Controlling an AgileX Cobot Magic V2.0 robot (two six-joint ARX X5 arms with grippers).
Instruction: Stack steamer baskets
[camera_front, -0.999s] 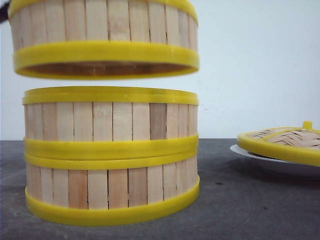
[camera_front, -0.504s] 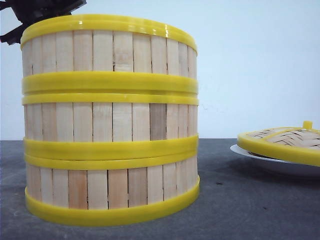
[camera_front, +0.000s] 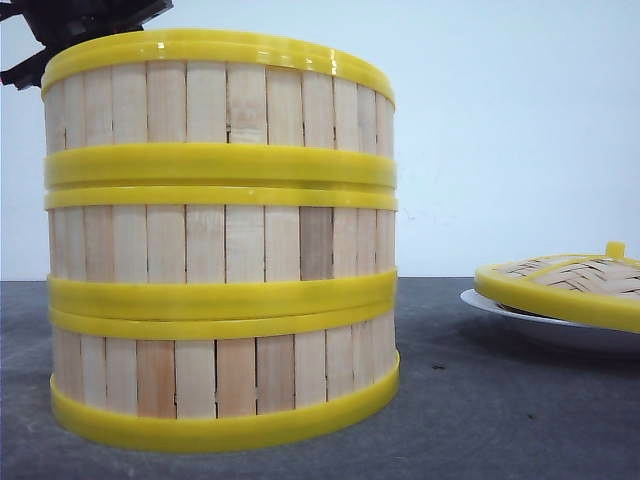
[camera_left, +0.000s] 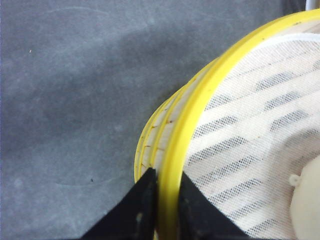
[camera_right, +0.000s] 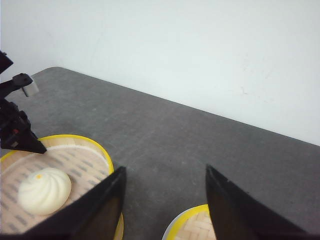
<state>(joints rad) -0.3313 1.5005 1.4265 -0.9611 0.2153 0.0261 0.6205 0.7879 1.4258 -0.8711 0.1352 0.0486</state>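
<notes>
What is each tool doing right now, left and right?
Left tool: shut on the rim of the top steamer basket, one finger on each side.
Right tool: open, holding nothing, above the table.

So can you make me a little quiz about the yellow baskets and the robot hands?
1. How many steamer baskets are in the stack?
2. True or false: the left hand is pinching the top basket's rim.
3. What lies in the top basket: (a) a spoon, (b) a white bun, (c) nothing?

Key:
1. Three, one on top of another on the table.
2. True. One finger sits outside the rim and one inside.
3. (b). The right hand is open and holds nothing; the woven lid rests on the white plate to the side.
</notes>
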